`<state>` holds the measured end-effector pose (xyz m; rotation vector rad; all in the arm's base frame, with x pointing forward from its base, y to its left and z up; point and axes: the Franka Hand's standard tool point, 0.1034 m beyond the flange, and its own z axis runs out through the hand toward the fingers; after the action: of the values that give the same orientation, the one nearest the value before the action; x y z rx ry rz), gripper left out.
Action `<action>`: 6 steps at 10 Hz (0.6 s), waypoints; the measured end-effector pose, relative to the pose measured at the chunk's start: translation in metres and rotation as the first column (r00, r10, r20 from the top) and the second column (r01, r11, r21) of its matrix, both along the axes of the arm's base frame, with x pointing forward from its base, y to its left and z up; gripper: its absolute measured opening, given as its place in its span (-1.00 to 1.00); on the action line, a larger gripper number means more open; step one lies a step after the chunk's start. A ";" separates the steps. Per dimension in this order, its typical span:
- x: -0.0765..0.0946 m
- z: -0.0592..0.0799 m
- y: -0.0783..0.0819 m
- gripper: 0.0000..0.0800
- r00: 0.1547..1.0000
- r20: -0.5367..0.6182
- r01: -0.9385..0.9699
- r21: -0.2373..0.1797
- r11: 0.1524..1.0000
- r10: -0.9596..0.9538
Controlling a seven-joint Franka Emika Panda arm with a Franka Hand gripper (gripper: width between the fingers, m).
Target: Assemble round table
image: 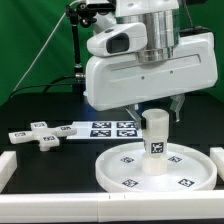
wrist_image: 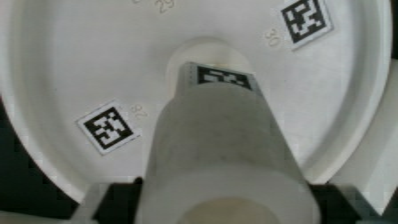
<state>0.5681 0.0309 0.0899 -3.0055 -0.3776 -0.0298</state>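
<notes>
Held the leg (image: 155, 142) clenched in the gripper (wrist_image: 214, 200), long axis vertical, straight below at the disc's (image: 115, 172) central hub.

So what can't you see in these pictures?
- Exterior view: part of the left jaw, hidden behind the held leg.
- Exterior view: the middle of the large white round plastic disc, behind the short white plastic cylinder leg.
- Wrist view: the white cross-shaped plastic foot, outside the frame.
</notes>
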 end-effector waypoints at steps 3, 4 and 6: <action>0.001 0.000 -0.001 0.02 0.963 -0.008 0.268 0.027 0.963 -0.268; 0.001 0.000 -0.002 0.02 0.935 0.005 0.354 0.029 0.935 -0.354; 0.001 -0.001 -0.006 0.02 0.846 -0.009 0.533 0.039 0.845 -0.534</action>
<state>0.5695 0.0252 0.0891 -2.9616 0.4684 -0.0865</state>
